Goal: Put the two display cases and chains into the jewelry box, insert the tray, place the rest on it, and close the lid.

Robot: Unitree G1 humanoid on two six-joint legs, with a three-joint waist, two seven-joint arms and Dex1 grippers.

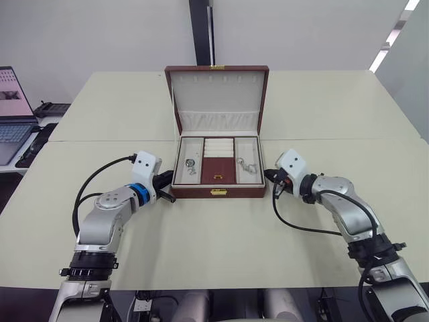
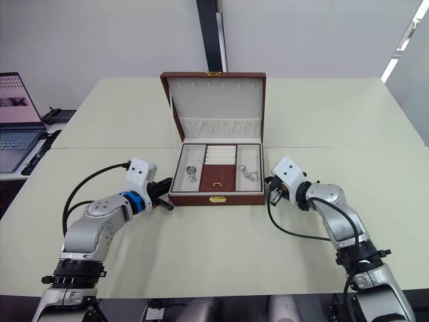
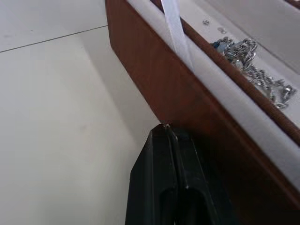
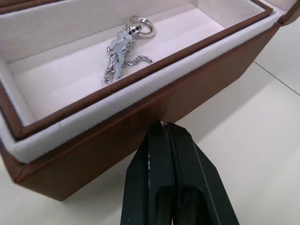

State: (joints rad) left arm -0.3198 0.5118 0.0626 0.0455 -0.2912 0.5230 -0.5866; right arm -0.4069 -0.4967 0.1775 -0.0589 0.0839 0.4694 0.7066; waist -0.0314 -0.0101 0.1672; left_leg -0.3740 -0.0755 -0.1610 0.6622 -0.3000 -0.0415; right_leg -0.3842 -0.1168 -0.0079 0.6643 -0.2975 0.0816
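The jewelry box (image 1: 218,191) sits mid-bench (image 1: 221,241), its lid (image 1: 217,97) raised behind it. The tray (image 1: 218,176) lies inside the box, several trinkets (image 1: 190,164) in its left compartment and another trinket (image 1: 247,165) in its right. A laptop (image 1: 13,114) stands far left, off the bench.

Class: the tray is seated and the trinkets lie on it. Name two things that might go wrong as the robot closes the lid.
1. The left end effector and right end effector, both shut, flank the jewelry box; a nudge could slide it.
2. The lid stands upright at the far side; pushed off-centre, it might close crooked or jolt the trinkets in the tray.
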